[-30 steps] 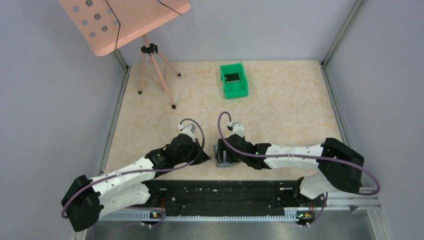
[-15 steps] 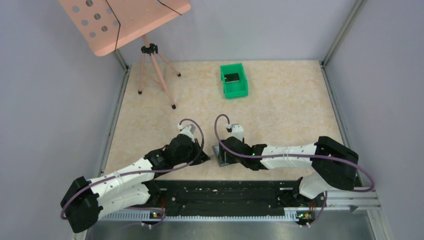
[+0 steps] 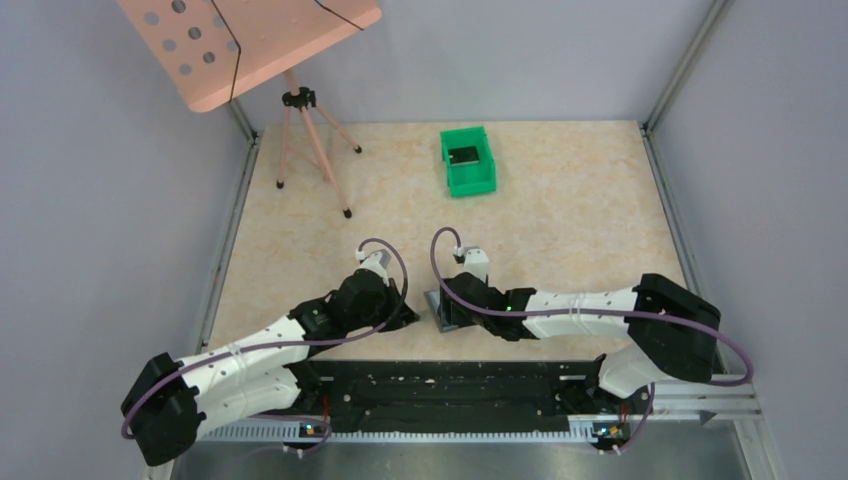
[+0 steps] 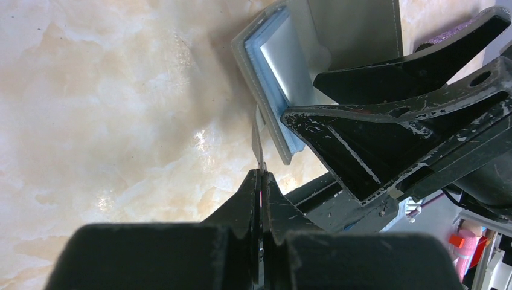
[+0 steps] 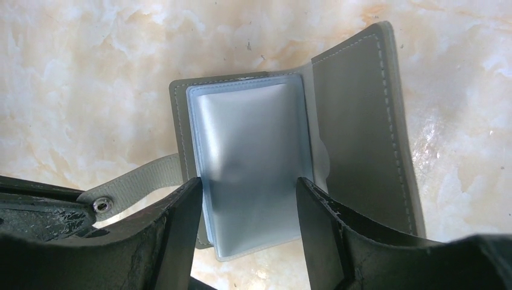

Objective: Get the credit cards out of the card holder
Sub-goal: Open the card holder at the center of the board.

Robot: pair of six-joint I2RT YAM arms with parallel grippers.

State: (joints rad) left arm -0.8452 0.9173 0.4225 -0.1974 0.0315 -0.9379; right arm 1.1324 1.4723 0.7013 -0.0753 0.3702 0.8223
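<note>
A beige marbled table [image 3: 560, 220] fills the floor of a grey-walled cell, with a pink perforated music stand [image 3: 250, 40] at the far left and a small green plastic bin [image 3: 468, 160] at the far middle. The small flat grey folding card holder [image 5: 356, 127] lies near the front edge, between the two arms.

We see it spread open on the table. One stitched grey flap is folded out to the side and the light blue, silvery inner panel [image 5: 250, 157] faces up. The left pincer [image 4: 261, 181] is clenched on the holder's thin grey snap strap [image 5: 136, 184], pinning that side. The right pincer [image 5: 248, 180] is released. Its fingers [image 5: 181, 229] are spread and straddle the lower part of the inner panel, but we cannot tell whether they press on it.

We judge the opening and bracing to be done and the extraction itself not yet begun. No card lies loose on the table, and nothing sticks out of the panel's sleeves. A dark flat thing sits in the green bin, though we cannot tell what it is. What remains, by our reading, is to grip a card's edge, slide it free of its sleeve, and repeat for the others.
</note>
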